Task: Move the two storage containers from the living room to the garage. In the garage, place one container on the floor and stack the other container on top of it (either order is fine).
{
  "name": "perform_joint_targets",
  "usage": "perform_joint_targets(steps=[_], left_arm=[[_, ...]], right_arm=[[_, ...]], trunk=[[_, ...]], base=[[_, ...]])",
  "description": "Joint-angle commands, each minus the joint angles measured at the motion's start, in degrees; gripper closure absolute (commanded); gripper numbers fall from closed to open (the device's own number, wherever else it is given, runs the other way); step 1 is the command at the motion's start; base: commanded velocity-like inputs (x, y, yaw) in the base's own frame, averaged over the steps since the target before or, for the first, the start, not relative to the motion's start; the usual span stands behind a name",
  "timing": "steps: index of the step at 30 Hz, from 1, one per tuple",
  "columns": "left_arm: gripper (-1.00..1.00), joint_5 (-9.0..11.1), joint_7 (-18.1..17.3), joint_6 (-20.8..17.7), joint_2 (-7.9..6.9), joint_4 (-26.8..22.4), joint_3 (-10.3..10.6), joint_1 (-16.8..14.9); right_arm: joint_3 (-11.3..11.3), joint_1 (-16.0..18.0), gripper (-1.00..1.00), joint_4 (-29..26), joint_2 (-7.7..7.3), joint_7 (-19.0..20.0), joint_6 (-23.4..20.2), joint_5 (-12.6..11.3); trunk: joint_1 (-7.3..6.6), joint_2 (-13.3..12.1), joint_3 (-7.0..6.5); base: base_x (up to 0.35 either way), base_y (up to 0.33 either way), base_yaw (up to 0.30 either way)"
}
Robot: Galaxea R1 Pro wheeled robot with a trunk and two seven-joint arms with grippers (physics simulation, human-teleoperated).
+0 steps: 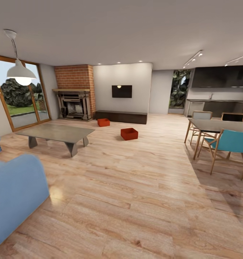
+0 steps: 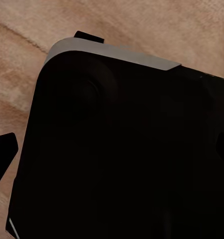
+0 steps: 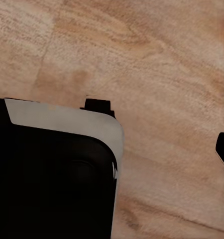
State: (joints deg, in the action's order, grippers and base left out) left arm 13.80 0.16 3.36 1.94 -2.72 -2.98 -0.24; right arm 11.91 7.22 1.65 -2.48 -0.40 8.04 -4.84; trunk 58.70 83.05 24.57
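While both orange-red boxes (image 1: 129, 133) (image 1: 103, 122) sit far off before the fireplace (image 1: 74, 104), the robot could bump the grey coffee table (image 1: 56, 133); its fingers are open and empty.

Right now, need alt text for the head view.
Two orange-red storage containers sit apart on the living room's wood plank floor, one nearer, one by the dark low bench. A grey coffee table stands left, a dining table right.
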Motion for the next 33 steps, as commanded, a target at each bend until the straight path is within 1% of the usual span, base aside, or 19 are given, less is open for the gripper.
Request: perform_joint_targets(steps=[1,33], left_arm=[[-1.0,0.09,0.02,0.15,0.01,0.01,-0.27,-0.02],[-1.0,0.35,0.02,0.16,0.0,0.0,-0.35,-0.02]], right_arm=[[0.48,0.07,-1.0,0.18,0.02,-0.04,0.34,-0.51],[0.48,0.07,-1.0,0.17,0.02,-0.04,0.31,-0.51]], trunk=[[0.03,0.03,0.06],[0.03,0.03,0.06]], base=[[0.321,0.0,0.0],[0.321,0.0,0.0]])
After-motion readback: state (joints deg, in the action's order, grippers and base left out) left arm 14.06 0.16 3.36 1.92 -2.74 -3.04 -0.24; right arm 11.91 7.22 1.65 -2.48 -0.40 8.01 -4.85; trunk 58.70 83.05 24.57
